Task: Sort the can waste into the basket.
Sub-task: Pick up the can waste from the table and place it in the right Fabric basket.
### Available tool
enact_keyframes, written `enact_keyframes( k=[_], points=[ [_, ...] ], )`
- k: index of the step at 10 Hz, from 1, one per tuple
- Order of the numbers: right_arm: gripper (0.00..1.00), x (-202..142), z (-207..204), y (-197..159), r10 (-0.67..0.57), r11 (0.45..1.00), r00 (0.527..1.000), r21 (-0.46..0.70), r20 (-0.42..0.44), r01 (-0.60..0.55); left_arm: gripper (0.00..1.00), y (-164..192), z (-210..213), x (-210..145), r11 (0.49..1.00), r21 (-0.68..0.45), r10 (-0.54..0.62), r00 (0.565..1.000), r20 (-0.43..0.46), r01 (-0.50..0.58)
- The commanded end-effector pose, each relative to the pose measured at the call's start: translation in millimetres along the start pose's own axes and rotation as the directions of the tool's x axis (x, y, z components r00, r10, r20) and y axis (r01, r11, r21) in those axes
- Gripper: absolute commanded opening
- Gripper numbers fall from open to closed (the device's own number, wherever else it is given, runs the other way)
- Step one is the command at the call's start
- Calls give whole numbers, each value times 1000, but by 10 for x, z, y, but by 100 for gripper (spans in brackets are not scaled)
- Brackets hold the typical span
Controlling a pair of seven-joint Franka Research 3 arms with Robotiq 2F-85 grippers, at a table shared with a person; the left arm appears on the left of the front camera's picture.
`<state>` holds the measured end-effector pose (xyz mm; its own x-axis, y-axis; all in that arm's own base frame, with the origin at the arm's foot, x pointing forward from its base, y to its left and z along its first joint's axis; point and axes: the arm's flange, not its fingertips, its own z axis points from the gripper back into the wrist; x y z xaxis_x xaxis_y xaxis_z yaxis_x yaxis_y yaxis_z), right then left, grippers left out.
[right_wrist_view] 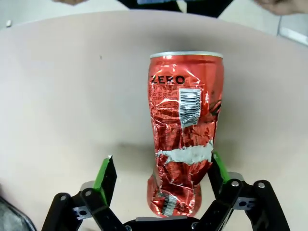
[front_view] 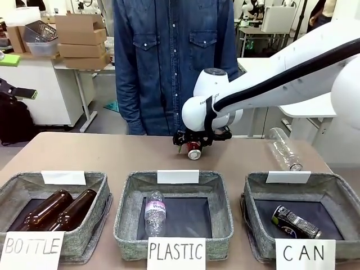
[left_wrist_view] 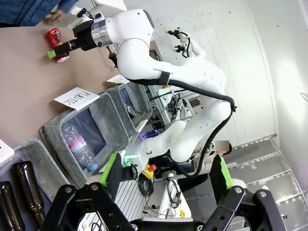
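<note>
Red can [front_view: 194,152] is lying on table [front_view: 101,154] mid-far side, right gripper [front_view: 194,147] straddling it; dark can [front_view: 296,223] is sitting in CAN basket [front_view: 343,197]. Left wrist: left gripper [left_wrist_view: 163,180] is hanging spread, holding nothing. Right wrist: fingers [right_wrist_view: 105,174] are flanking the crushed can, one pad touching, w/ a gap on the other side.

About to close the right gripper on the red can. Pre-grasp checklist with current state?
1. Red can between the right gripper pads: ok, one pad each side.
2. Jaws not yet clamped: ok, gap at the left pad; the right pad sits near the can.
3. Can lying on the table, nothing crowding it: ok.
4. CAN basket has room: ok, holds one dark can.
5. Left gripper clear: ok, open, away from the can.
6. Person's hands clear: ok, away from the can.
</note>
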<state>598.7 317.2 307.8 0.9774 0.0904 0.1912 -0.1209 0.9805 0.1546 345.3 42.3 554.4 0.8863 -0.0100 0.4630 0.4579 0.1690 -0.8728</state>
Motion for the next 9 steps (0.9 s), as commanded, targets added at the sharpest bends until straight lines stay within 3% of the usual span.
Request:
enact_keyframes(
  k=[1,2,3,4,9],
  points=[
    [41,10,38,36,-21,999,1000,-32,23,21,96,-42,-7,13,1000,-19,4,1000,12,-4],
    [0,6,38,37,-19,999,1000,-29,17,20,96,-42,-7,13,1000,-19,4,1000,12,-4],
    [36,1,39,35,-17,999,1000,-29,15,18,96,-42,-7,13,1000,-19,4,1000,12,-4],
    [0,-3,43,31,-15,1000,1000,-27,17,15,96,-42,-7,13,1000,-19,4,1000,12,-4],
    [0,-17,35,14,-2,1000,1000,-20,8,2,96,-42,-7,13,1000,-19,4,1000,12,-4]
  ],
)
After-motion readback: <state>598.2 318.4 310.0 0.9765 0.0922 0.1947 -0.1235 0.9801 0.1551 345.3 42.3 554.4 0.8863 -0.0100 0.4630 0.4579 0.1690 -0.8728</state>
